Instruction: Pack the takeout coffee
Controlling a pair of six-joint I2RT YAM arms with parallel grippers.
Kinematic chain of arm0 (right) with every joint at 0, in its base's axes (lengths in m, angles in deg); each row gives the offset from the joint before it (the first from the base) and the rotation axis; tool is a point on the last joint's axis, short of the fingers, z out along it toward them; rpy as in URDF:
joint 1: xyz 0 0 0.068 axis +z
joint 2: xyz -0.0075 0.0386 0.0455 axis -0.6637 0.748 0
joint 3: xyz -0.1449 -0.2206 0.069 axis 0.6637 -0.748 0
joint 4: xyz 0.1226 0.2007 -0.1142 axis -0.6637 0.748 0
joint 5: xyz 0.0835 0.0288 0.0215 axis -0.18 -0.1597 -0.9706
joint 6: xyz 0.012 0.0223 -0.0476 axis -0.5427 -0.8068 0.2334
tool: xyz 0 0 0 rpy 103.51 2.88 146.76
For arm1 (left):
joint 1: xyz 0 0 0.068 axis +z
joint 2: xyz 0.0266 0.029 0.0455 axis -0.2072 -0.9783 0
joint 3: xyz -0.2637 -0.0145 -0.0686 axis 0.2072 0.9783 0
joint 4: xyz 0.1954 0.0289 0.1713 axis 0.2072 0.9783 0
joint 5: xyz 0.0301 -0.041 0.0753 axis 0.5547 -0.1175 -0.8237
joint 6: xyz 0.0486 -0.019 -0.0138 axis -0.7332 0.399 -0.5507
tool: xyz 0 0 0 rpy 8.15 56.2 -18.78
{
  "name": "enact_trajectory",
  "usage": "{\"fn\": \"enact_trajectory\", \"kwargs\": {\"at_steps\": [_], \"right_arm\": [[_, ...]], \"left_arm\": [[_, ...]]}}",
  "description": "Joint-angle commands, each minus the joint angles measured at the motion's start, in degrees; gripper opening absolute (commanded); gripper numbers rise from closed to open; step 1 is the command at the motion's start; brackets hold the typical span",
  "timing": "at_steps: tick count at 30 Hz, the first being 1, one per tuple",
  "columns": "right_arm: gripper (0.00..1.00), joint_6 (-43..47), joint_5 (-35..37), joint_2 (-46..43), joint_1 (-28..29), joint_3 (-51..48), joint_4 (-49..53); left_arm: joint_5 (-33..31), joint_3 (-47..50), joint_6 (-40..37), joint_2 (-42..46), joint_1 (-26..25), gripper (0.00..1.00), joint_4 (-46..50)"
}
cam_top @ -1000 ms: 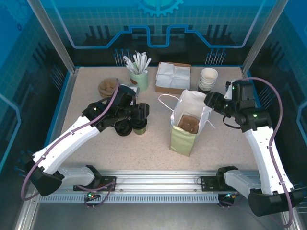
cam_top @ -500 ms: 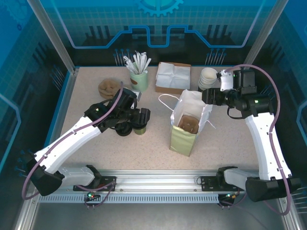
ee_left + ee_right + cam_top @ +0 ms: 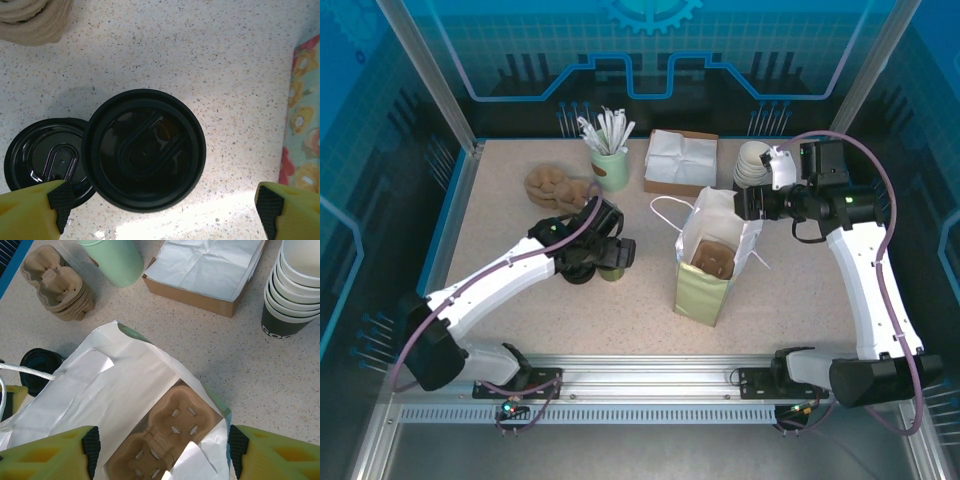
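The takeout coffee point(image 3: 144, 150) stands on the table, its round black lid seen from straight above; its olive side point(image 3: 613, 271) shows just left of the white paper bag point(image 3: 715, 255). My left gripper point(image 3: 162, 205) hovers over it, open, with the yellow fingers point(image 3: 55, 200) wide apart and touching nothing. Over the bag's open mouth point(image 3: 125, 385) my right gripper point(image 3: 161, 447) is open too, one finger on each side of the bag's top. A brown cup carrier point(image 3: 170, 435) lies inside the bag.
A loose black lid point(image 3: 50, 160) lies against the coffee's left side. At the back stand stacked carriers point(image 3: 552, 185), a green cup of stirrers point(image 3: 610, 165), a napkin box point(image 3: 682, 160) and stacked lidless cups point(image 3: 755, 165).
My left gripper has opened wider and come down over the coffee. The right arm has turned, its gripper spreading over the bag's mouth.
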Motion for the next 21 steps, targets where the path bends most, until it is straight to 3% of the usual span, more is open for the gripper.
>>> {"fn": "enact_trajectory", "kwargs": {"at_steps": [1,21], "right_arm": [[0.71,1.20,-0.59,-0.12,-0.76,2.32,1.73],[0.71,1.35,0.14,2.38,-0.85,4.53,3.15]], "left_arm": [[-2.11,-0.31,1.27,-2.14,0.43,0.94,-0.33],[-4.98,1.53,1.14,-6.22,0.45,0.85,-2.53]]}}
